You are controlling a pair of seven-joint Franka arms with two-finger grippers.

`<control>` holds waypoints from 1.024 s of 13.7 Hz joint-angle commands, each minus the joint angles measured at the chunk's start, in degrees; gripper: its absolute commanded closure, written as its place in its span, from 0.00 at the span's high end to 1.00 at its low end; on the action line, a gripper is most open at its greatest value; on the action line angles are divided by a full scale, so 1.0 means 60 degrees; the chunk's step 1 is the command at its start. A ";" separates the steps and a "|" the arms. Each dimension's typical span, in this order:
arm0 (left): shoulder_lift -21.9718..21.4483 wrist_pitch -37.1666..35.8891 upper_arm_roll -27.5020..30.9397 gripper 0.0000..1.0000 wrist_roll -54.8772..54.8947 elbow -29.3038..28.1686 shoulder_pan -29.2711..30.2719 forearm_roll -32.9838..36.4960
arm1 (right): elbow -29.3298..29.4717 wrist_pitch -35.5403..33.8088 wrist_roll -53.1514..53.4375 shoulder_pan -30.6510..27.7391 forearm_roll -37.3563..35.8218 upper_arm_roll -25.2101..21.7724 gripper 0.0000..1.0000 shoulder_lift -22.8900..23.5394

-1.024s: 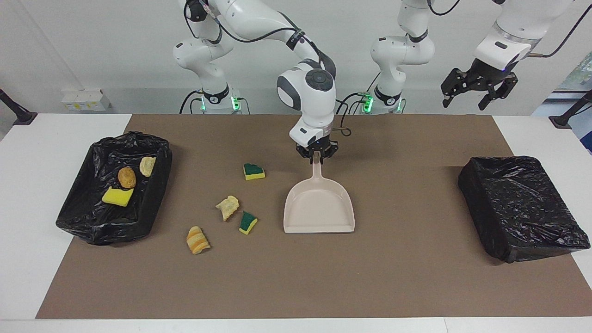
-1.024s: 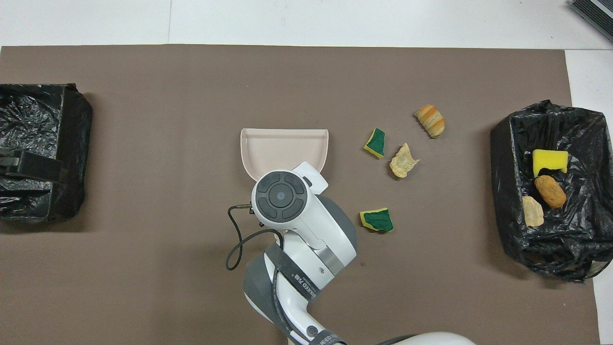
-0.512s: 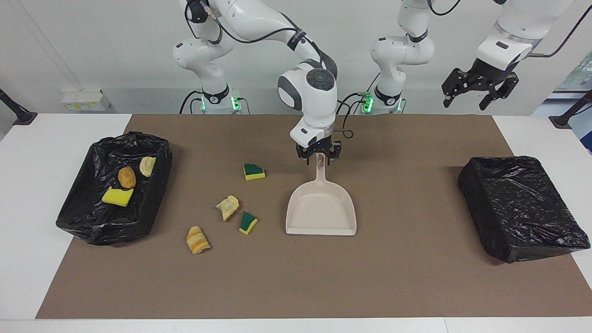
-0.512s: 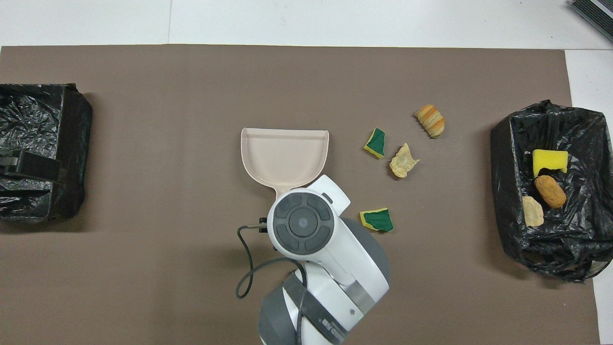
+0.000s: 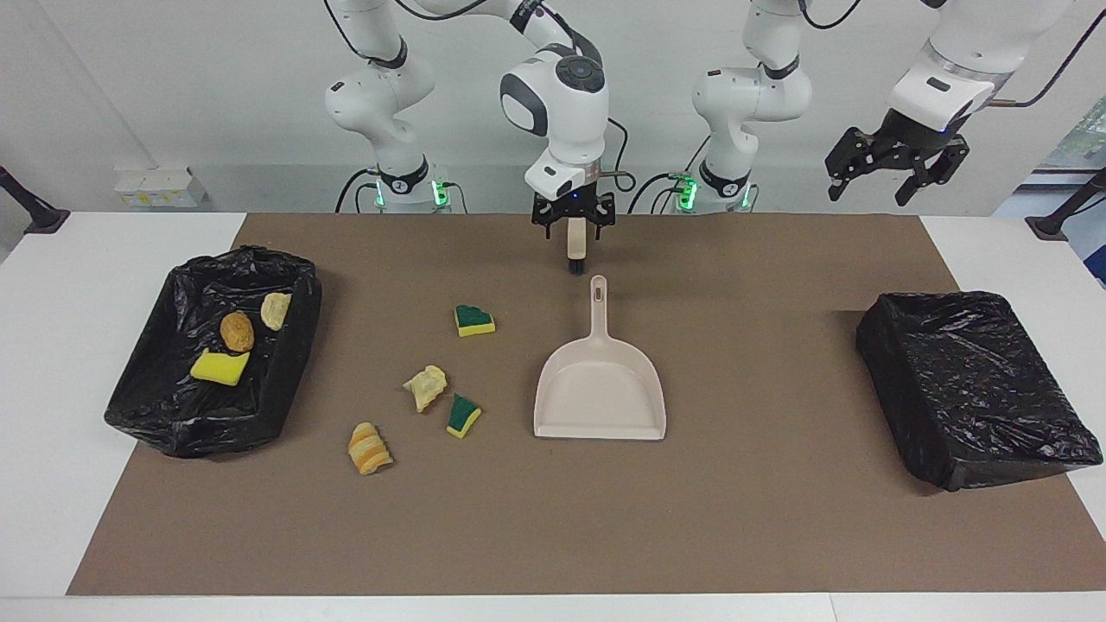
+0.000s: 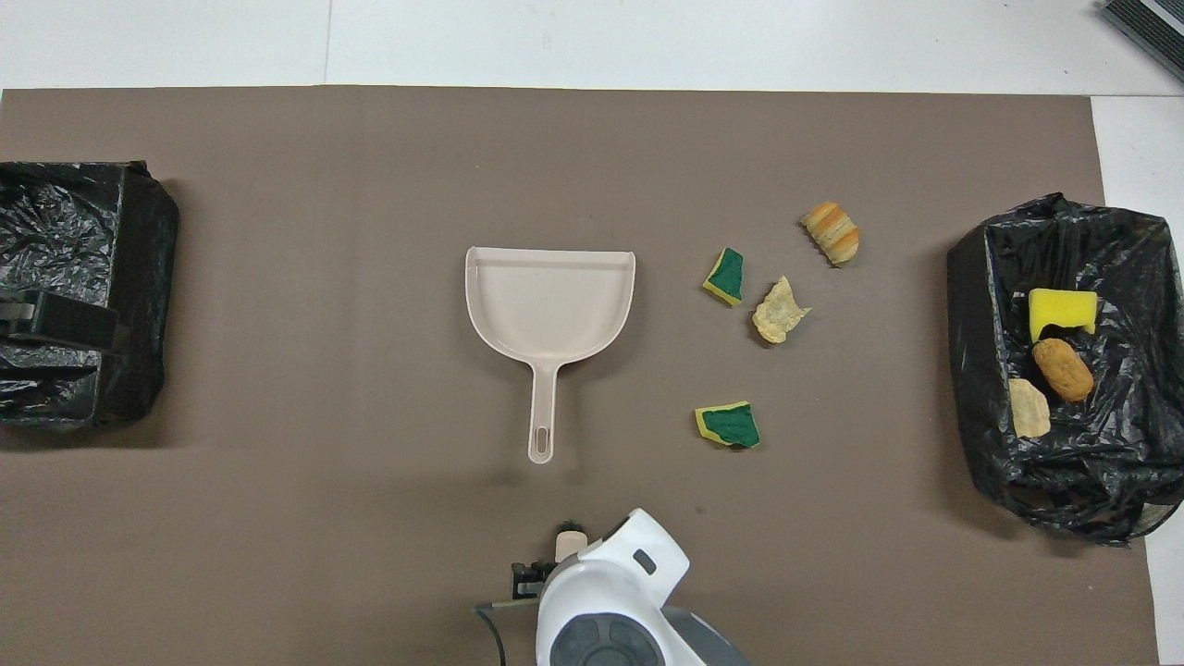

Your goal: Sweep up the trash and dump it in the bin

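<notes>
Near the robots' edge of the brown mat (image 5: 760, 518), the right claw (image 5: 573, 226) points straight down from a high-folded arm. Its fingers stand apart at a beige, black-bristled brush (image 5: 575, 249) (contact cannot be told). The dustpan (image 5: 600, 389) lies flat at mid-counter, handle toward the robots. Four scraps of trash (image 5: 426, 387) lie beside it toward the right arm's end, and three more sit in the black-lined bin (image 5: 289, 363). The left claw (image 5: 894, 168) waits raised, fingers apart.
</notes>
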 commanded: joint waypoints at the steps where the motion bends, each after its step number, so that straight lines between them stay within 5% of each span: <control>1: -0.0024 -0.0140 -0.0058 1.00 0.0043 0.0107 0.0118 0.0041 | -0.1098 0.0330 0.0704 0.0532 0.0451 -0.0022 1.00 -0.0992; 8: -0.0024 0.1626 -0.0263 1.00 -0.0934 -0.1368 -0.1226 -0.0091 | -0.1641 0.0650 0.1806 0.1795 0.0466 -0.0008 0.95 -0.0554; 11: 0.0107 0.3981 -0.0263 1.00 -0.2704 -0.3095 -0.2455 -0.0091 | -0.1759 0.0725 0.1791 0.1927 0.0611 -0.0008 0.71 -0.0437; 14: 0.0559 0.5788 -0.0263 1.00 -0.3996 -0.4228 -0.3394 -0.0091 | -0.1774 0.0959 0.1733 0.1956 0.1446 -0.0008 0.59 -0.0378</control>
